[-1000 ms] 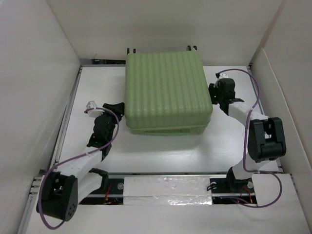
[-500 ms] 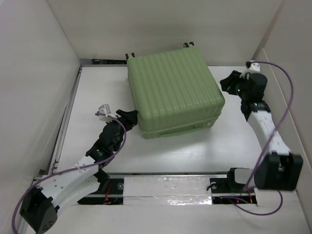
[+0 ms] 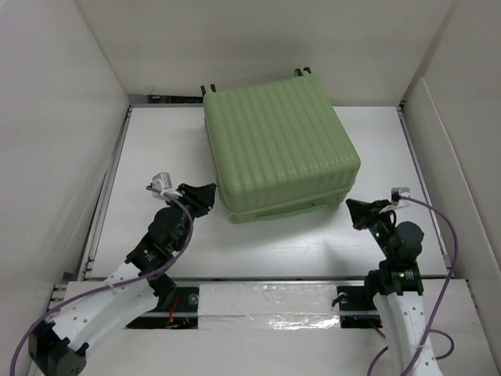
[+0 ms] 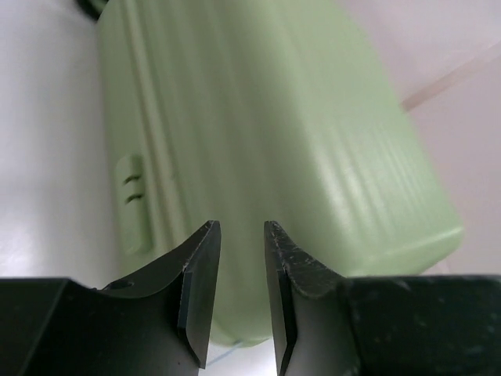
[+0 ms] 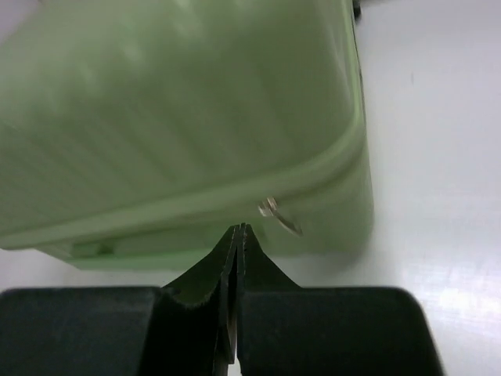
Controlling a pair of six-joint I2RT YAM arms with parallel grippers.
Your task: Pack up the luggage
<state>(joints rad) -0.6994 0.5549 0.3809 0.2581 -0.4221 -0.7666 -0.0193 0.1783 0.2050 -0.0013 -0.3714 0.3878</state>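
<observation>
two arms at work on one suitcase [image 3: 278, 153]. it lies flat on the table [image 3: 156, 149], shell closed and wheels on its far side. a second ago it sat square; now it is skewed, with its near right corner swung farther off. no shift in the last half second.

right gripper [image 3: 356, 211]: was at the suitcase's right side, has now dropped back to just off its near right corner. fingers clenched tight, nothing in them. a small metal zipper pull [image 5: 275, 213] hangs on the seam just past the tips, ungrasped.

left gripper [image 3: 205, 196]: close to the suitcase's near left corner, jaws slightly apart and empty. contact with the shell, cannot tell.

reading: lid is down, so zipping is probably what remains. the right gripper looks lined up for the pull.
</observation>
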